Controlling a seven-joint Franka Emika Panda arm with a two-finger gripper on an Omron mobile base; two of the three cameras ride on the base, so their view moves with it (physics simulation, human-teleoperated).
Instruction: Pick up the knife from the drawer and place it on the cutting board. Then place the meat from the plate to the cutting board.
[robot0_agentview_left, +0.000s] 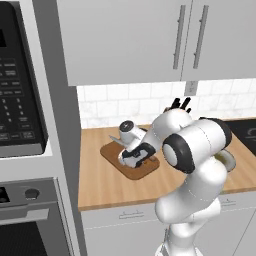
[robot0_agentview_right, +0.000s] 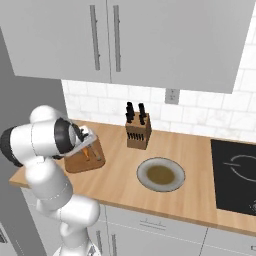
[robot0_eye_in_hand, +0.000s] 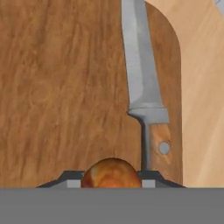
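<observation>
Two fingers: the gripper (robot0_eye_in_hand: 112, 183) hangs low over the cutting board (robot0_eye_in_hand: 65, 87), its dark tips showing on either side of the meat (robot0_eye_in_hand: 112, 174).
Jaw state: the tips bracket the chunk closely, but whether they are pinching it or already letting go I cannot tell.
Meat: between the tips, right at the board's surface; contact with the wood is hidden.
Knife: the knife (robot0_eye_in_hand: 144, 83) lies flat on the board just beside the gripper, handle nearest the tips and blade pointing away from them.
Board: under the gripper, on the wooden counter (robot0_agentview_left: 100, 185).
Plate: the plate (robot0_agentview_right: 161, 174) sits well away from the gripper on the same counter, with no meat on it.
Knife block: the knife block (robot0_agentview_right: 137, 131) stands beyond the plate, near the wall.
Step in hand: judged from this, the knife is delivered and the meat is being set down, the last part of the task.
Next move: likely spread the fingers fully, then lift straight off without nudging the chunk or the handle alongside.
</observation>
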